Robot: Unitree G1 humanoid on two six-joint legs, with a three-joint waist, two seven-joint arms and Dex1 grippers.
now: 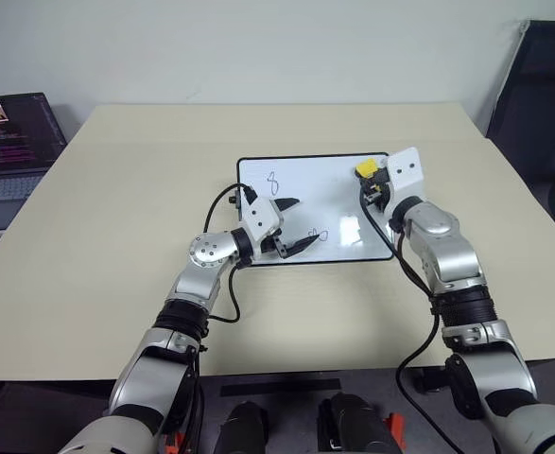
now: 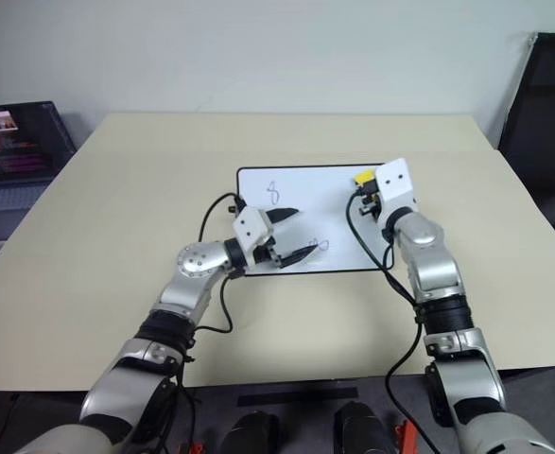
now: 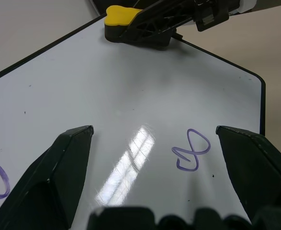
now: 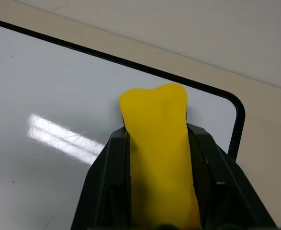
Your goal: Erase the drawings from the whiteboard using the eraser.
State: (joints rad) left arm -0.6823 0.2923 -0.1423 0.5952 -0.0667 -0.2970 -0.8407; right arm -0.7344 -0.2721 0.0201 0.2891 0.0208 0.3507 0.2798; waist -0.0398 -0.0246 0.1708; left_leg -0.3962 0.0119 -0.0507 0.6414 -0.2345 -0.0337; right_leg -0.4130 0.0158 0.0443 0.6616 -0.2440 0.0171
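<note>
The right gripper [image 4: 162,143] is clenched on the small yellow eraser with a black underside [image 4: 157,143], holding it over the far right corner of the glossy white black-framed whiteboard [image 1: 338,175]. From there the blue pen drawings lie toward the robot's left: an 8-like loop [image 1: 273,180] near the far left, a sideways loop [image 3: 192,151] at the near edge. The left gripper [image 3: 154,167] hangs released over that near loop, straddling it.
</note>
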